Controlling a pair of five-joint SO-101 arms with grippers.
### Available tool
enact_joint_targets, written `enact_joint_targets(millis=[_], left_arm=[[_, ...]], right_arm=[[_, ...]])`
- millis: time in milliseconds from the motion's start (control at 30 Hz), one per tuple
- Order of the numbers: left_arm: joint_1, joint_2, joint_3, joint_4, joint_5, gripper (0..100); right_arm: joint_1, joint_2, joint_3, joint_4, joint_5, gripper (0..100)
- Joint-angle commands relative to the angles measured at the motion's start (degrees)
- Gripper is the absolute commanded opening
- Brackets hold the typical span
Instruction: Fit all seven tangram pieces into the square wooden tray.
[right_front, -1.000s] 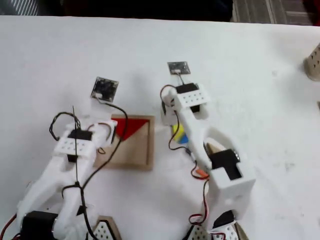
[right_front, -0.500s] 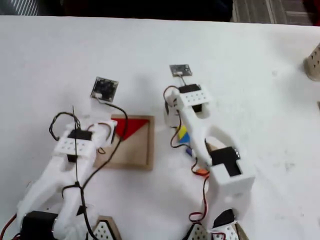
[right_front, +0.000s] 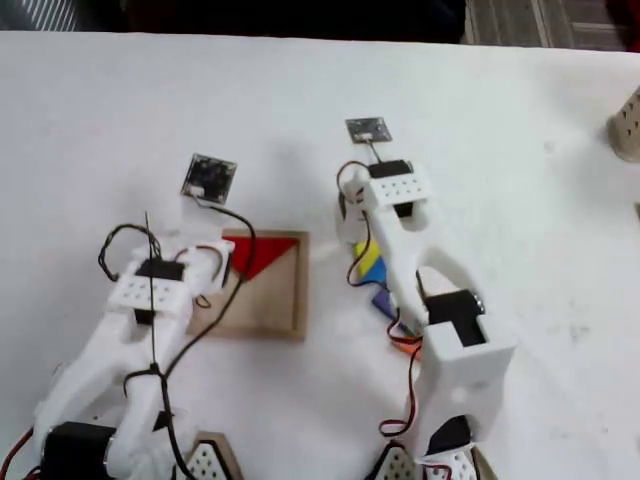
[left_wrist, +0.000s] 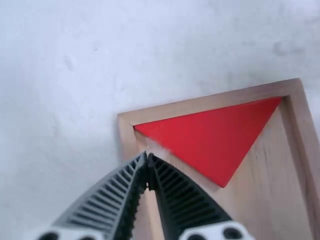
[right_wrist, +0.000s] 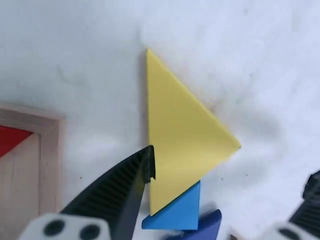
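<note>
Just ahead of the left gripper (left_wrist: 147, 172), clenched on nothing, the red triangle (left_wrist: 210, 140) lies inside the wooden tray (left_wrist: 125, 135) against its far rim. Between the spread fingers of the right gripper (right_wrist: 230, 175) the yellow triangle (right_wrist: 175, 135) rests on the table (right_wrist: 250, 60), with a blue triangle (right_wrist: 180, 210) touching its near end.

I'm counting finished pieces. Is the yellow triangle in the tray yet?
Out. The yellow triangle lies on the white table, outside the wooden tray. The red triangle sits inside.
</note>
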Motion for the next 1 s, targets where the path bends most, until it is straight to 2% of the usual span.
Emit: enact_joint_targets(millis=[0,600,700,867,967], left_arm=[[0.22,-1.98,-0.18,-0.70,-0.70,3],[0.22,-1.98,-0.18,-0.70,-0.70,3],[0.22,-1.98,-0.18,-0.70,-0.70,3],[-0.31,-1.98,-0.09,-0.70,-0.70,3],[-0.66,-1.98,-0.09,-0.70,-0.70,3]], right_arm=[[0.57,-1.19,-3.25,1.98,0.97,43.7],[0.48,4.62,-5.10,1.63,1.14,43.4],[-0.13,4.62,-5.10,1.63,1.23,37.6],[-0.22,4.70,-5.27,1.36,1.23,20.5],[-0.22,5.49,-6.68,1.45,1.23,13.9]])
